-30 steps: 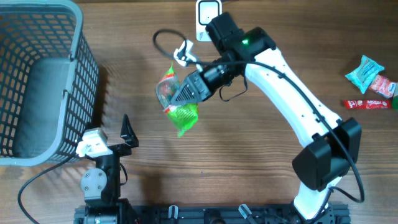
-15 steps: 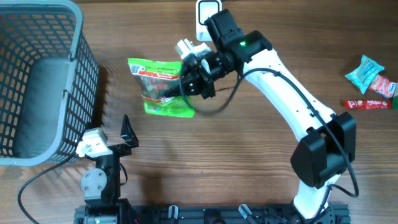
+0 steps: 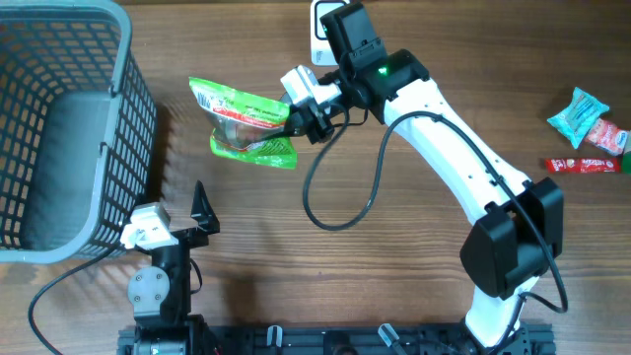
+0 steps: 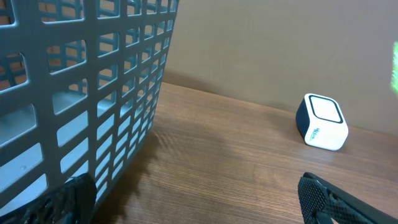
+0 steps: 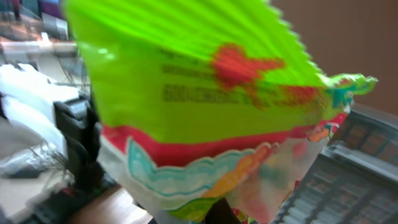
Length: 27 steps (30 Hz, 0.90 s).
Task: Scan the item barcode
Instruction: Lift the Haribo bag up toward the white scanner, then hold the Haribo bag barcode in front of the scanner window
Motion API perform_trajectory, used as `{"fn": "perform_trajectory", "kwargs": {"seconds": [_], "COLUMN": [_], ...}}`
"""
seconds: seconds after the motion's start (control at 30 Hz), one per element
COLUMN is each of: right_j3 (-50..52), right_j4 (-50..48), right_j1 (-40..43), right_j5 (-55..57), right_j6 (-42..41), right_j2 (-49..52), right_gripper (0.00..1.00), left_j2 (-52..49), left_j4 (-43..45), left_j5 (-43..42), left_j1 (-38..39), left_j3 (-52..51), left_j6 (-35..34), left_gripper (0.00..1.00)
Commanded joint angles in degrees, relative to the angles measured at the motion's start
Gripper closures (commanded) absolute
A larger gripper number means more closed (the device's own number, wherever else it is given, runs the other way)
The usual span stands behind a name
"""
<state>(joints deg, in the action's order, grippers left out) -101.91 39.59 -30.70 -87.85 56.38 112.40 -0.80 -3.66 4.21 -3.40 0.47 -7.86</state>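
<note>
Green crinkled plastic, the glossy zigzag-edged snack bag (image 3: 245, 123), is hanging clamped in the right gripper (image 3: 299, 120), spreading left of its fingers above the wood-grain table (image 3: 375, 276). The left gripper (image 3: 177, 212) is sitting with jaws spread wide beside the grey lattice basket (image 3: 138, 108).

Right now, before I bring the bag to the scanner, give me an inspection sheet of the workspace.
Surface: wooden table, brown planks.
Job's things: green snack bag held in the air, left of the white scanner; barcode not made out.
Clutter: grey basket at far left; teal packet and red bar at far right.
Grippers: right pincer shut on the bag's edge; left pincer open, holding nothing.
Cables: black cable loops below the right arm, over the table.
Surroundings: plain wall behind the table.
</note>
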Motion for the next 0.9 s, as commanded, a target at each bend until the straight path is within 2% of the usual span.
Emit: {"fn": "perform_trajectory", "kwargs": {"seconds": [0.0,0.1,0.17,0.2,0.23,0.33,0.47,0.6,0.73,0.87], "right_j3": [0.04,0.04,0.04,0.04,0.04,0.04,-0.07,-1.88,-8.09,-19.85], "right_j4": [3.63,6.14,9.40,11.54,12.24,10.91,5.29,-1.86,-7.26,-6.43], "right_j1": [-0.20,-0.92,-1.55,-1.66,-1.64,-1.51,-0.17,1.92,2.19,1.40], "right_j5": [7.21,26.18,48.02,62.16,69.57,84.89,89.26,88.35,84.28,84.21], "right_j6": [-39.91,-60.04,-70.62,-73.35,-74.62,-73.96,-74.20,-82.60,-92.54,-97.13], "right_j2": [0.11,0.33,0.33,0.33,0.42,0.92,2.58,6.51,13.57,22.14], "right_gripper": [0.95,0.96,0.96,0.96,0.95,0.95,0.95,0.95,0.95,0.95], "left_j2": [0.42,0.42,0.42,0.42,0.42,0.42,0.42,0.42,0.42,0.42], "left_j4": [-0.04,-0.04,-0.04,-0.04,-0.04,-0.04,-0.04,-0.04,-0.04,-0.04], "left_j5": [0.55,0.55,0.55,0.55,0.52,0.52,0.55,0.55,0.55,0.55], "left_j1": [-0.09,-0.09,-0.09,-0.09,-0.09,-0.09,-0.09,-0.09,-0.09,-0.09], "left_j3": [-0.15,-0.15,-0.15,-0.15,-0.15,-0.15,-0.15,-0.15,-0.15,-0.15], "left_j6": [-0.09,-0.09,-0.09,-0.09,-0.09,-0.09,-0.09,-0.09,-0.09,-0.09], "left_gripper": [0.00,0.00,0.00,0.00,0.00,0.00,0.00,0.00,0.00,0.00]}}
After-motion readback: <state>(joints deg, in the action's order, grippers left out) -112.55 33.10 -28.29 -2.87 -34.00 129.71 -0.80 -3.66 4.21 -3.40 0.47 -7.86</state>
